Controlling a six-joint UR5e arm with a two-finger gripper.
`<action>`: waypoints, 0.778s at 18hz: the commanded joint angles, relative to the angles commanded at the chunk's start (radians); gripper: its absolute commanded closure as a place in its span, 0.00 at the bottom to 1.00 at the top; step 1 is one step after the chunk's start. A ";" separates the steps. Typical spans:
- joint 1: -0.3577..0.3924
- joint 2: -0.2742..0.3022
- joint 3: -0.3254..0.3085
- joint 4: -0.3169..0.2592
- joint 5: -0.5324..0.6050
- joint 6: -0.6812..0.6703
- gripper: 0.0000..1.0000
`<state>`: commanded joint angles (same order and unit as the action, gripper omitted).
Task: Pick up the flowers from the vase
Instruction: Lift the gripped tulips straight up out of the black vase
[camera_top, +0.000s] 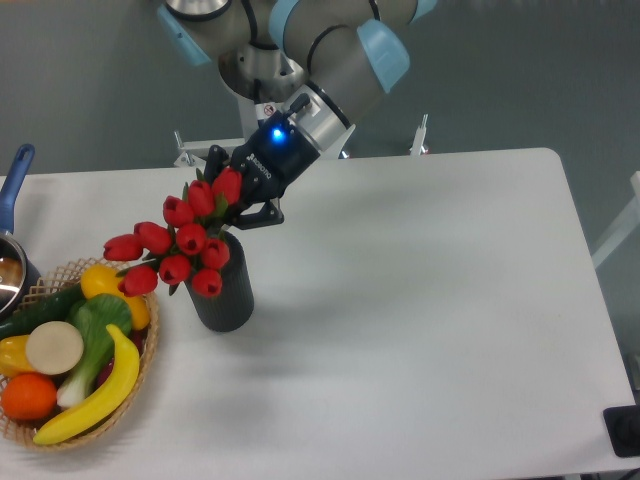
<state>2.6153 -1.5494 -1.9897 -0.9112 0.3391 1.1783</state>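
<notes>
The fingers (243, 203) are closed on the stems of the flowers (180, 243), just behind the red tulip heads, at the far side of the bunch. The heads fan out to the left and near side, tilted over the mouth of the vase (225, 290), so the stems look partly drawn out; whether their ends are clear of the rim is hidden by the blooms. The vase stands upright on the white surface (420, 300), just right of the basket (140, 375) of fruit and vegetables.

The bunch looks light and probably artificial, with thin bendy stems and soft heads that crush easily. The stems, gathered together below the blooms, are the sensible place to hold.
</notes>
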 joint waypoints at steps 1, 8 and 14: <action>0.005 0.002 0.011 0.000 -0.008 -0.017 0.93; 0.052 0.028 0.084 0.000 -0.051 -0.181 0.93; 0.104 0.020 0.150 -0.002 -0.054 -0.221 0.93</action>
<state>2.7196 -1.5293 -1.8394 -0.9127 0.2853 0.9573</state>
